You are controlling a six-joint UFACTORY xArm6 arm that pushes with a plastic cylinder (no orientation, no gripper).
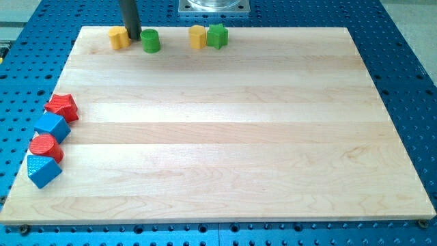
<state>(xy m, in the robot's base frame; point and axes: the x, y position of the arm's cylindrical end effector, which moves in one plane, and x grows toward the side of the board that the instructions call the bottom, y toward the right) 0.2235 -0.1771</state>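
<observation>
Blocks, view's left to right: four bunched at the board's [218, 137] left edge — blue triangle [43, 170] lowest, red cylinder [46, 147] touching above it, blue cube [52, 126], then red star-like block [63, 107] on top. Along the top edge: yellow block [119, 37], my tip [134, 37] wedged between it and green cylinder [151, 41], touching or just beside both. Further right, well apart: second yellow block [197, 37] touching green star block [217, 35]. No claw on this rig, only the rod. Board sits on a blue perforated counter [403, 82].
</observation>
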